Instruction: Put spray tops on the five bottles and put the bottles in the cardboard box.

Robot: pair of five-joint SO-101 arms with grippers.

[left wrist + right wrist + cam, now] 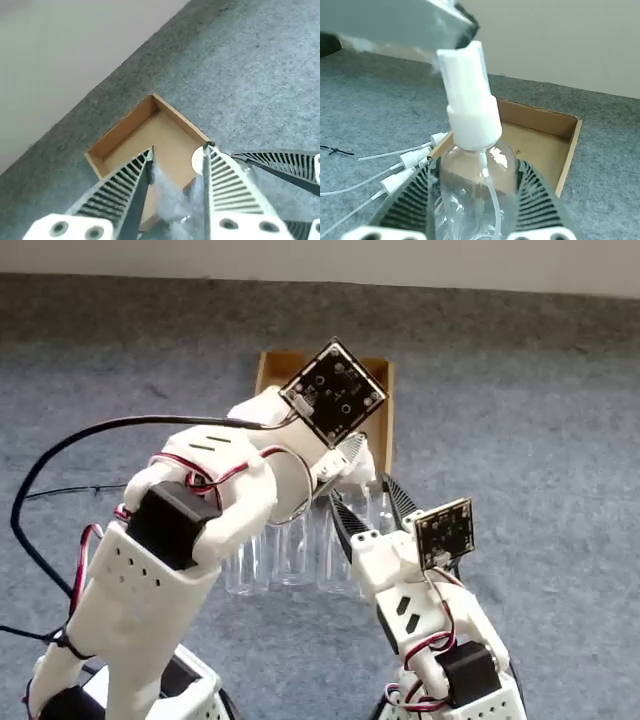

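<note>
Right gripper (pixel 476 170): clamped on a bottle (pixel 470 205). Its two ribbed black fingers press the shoulder from either side and hold the bottle upright.

Bottle: clear plastic, round-bodied and glossy. A spray top (pixel 470 100) stands in its neck. The top is white and cylindrical with a wider collar, and it is tilted off the bottle's axis. Its thin translucent tube hangs down inside the bottle. Whether the collar is seated on the neck cannot be told.

Left gripper (pixel 178 149): jaws apart, directly above the spray top. The top's head touches the inner side of one fingertip, and brown card shows through the rest of the gap. A whitish blur lies between the fingers nearer the camera; what it is cannot be told.

Position: in the high view the held bottle stands just in front of the near wall of the cardboard box (pixel 386 410), at the right end of a row of bottles (pixel 280 555). The left arm lies across this row.

Box: shallow, open-topped, brown card with straight walls and square corners.

Loose spray tops (pixel 412 160): several lie on the carpet (pixel 520 420) near a box corner, with their tubes trailing away.

Clearance: open grey carpet, of short matted pile, lies on both sides of the box and beyond it, up to a pale wall (pixel 320 258).
</note>
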